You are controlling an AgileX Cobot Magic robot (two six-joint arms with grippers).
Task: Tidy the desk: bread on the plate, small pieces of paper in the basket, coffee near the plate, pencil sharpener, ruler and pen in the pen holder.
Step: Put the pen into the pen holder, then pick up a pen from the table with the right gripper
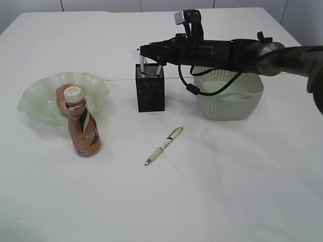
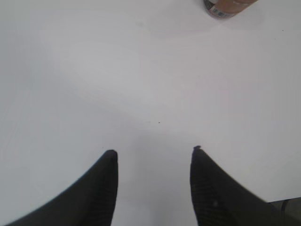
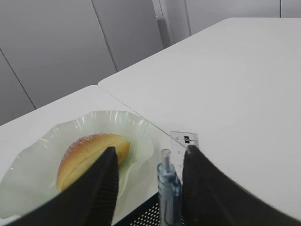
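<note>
On the table lies the pen [image 1: 164, 145]: light, stiff, slick; grip mid-barrel. Right gripper [image 3: 146, 162] and left gripper [image 2: 153, 162] both gape, empty.

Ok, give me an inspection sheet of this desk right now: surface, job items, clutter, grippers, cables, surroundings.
Surface: white table, bare in front.
Job items: brown bread roll on pale green wavy plate; brown coffee bottle beside plate; cream pen lying loose; black mesh pen holder holds clear ruler and blue-grey pen; pale green basket.
Clutter: nothing seen.
Grippers: right gripper open over holder; left gripper open, empty.
Cables: black cable over basket.
Surroundings: grey wall panels.
</note>
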